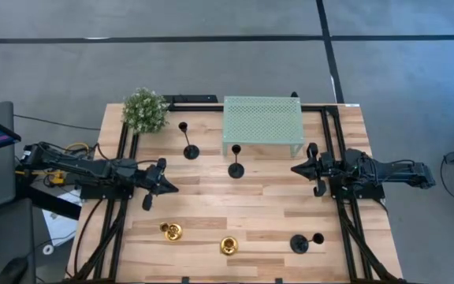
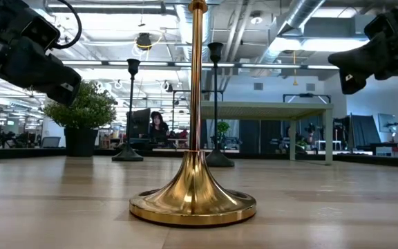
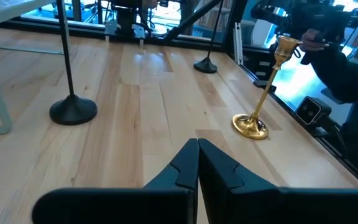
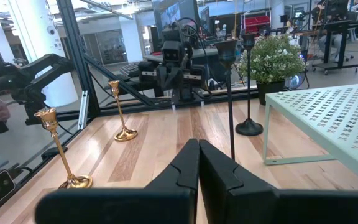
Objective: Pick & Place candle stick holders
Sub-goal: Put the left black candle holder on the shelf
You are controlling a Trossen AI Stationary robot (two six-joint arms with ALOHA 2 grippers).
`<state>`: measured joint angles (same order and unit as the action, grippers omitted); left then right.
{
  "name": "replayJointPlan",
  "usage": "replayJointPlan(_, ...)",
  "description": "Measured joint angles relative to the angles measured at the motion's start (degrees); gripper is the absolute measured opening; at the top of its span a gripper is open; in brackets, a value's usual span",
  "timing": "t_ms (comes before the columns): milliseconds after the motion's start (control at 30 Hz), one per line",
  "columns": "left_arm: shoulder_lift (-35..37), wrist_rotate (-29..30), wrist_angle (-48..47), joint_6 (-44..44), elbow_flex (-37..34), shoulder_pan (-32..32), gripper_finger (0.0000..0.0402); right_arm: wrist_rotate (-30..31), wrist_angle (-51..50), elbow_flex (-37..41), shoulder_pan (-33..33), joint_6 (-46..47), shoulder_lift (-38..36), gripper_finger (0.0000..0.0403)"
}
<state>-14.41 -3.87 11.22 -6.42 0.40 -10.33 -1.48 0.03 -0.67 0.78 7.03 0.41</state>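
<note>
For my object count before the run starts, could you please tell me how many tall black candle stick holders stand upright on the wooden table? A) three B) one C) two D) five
A: the high view shows three black holders, one near the bushy plant, one in front of the mesh stand and one near the table's front edge.

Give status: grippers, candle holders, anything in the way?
Left gripper and right gripper shut, empty, above the table. Three black holders and two gold holders standing, untouched. Nothing between grippers and holders.
</note>
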Motion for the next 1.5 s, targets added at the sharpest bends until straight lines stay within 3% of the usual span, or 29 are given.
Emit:
replayJointPlan(133, 0.00, 1.60, 0.36, -2.48, 0.00, 0.00, 0.0008, 0.01, 0.01, 0.00, 0.00, 0.02, 0.00, 0.0000)
replayJointPlan(567, -0.02, 21.79, 0.40, 1.75, 0.00, 0.02, 0.0008, 1.71, 0.00, 0.00, 0.09, -0.04, 0.02, 0.0000)
replayJointPlan(1067, 0.00, 23.74, -0.21, 10.63, 4.15, 0.11, 0.0008, 2.14, -1.10, -1.84, 0.04, 0.12, 0.54, 0.0000)
replayJointPlan(1200, 0.00, 26.97, -0.72, 10.67, 4.15, 0.15, 0.0008, 3.87, -0.49, -1.86, 0.04, 0.59, 2.54, 0.0000)
replayJointPlan(1500, 0.00, 28.24, -0.91, 10.37, 4.15, 0.15, 0.0008, 4.58, 7.52, -1.86, 0.00, 1.01, 10.25, 0.0000)
